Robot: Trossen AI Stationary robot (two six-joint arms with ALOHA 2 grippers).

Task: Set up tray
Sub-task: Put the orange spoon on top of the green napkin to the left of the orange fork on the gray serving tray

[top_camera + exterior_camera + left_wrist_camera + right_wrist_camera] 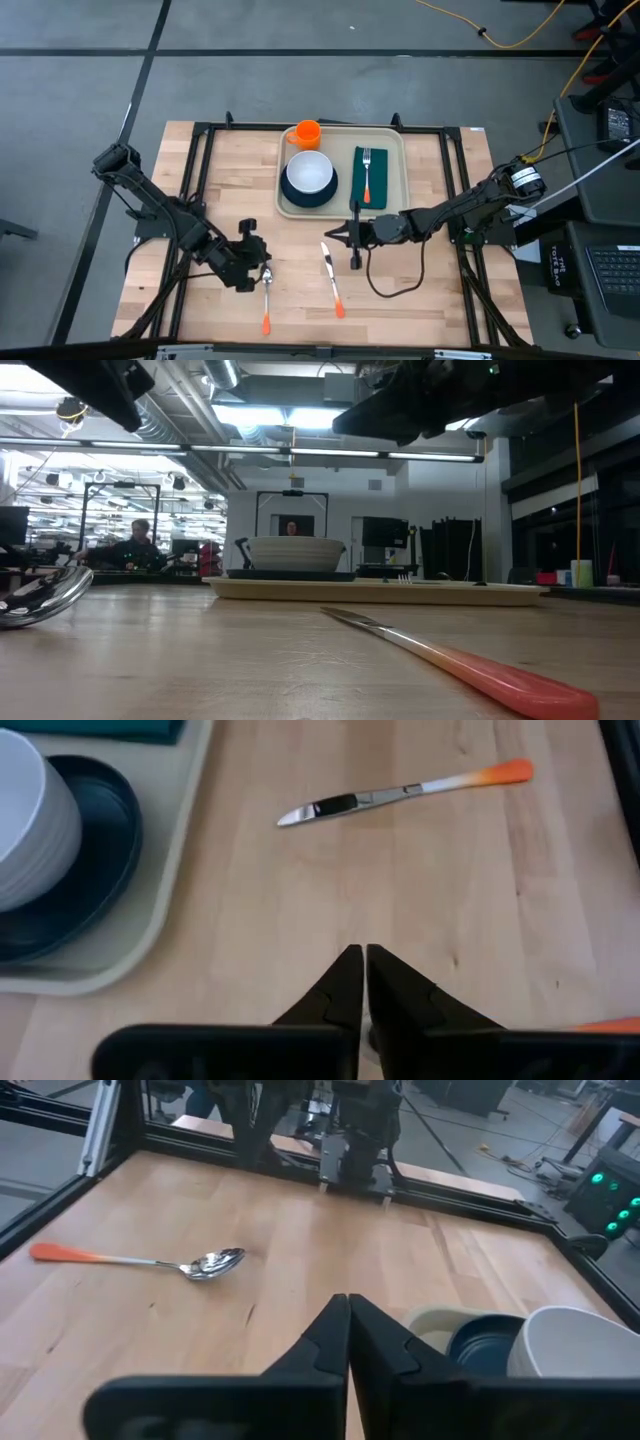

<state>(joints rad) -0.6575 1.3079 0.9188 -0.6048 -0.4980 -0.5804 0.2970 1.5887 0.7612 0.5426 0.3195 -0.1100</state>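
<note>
Beige plastic tray (345, 207) sits at the far middle of the wooden tabletop (300, 300), already carrying bowl, plate, cup, fork; both my grippers pinched closed, empty: left gripper (263, 272) by the orange-handled spoon (267, 298), right gripper (353, 233) beside the orange-handled knife (332, 279), presumably next

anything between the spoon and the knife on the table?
No. In the high view, only bare wood lies between the spoon and the knife; both lie off the tray.

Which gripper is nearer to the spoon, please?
Left. The left gripper sits right by the spoon bowl; the right gripper is beyond the knife, near the tray.
</note>
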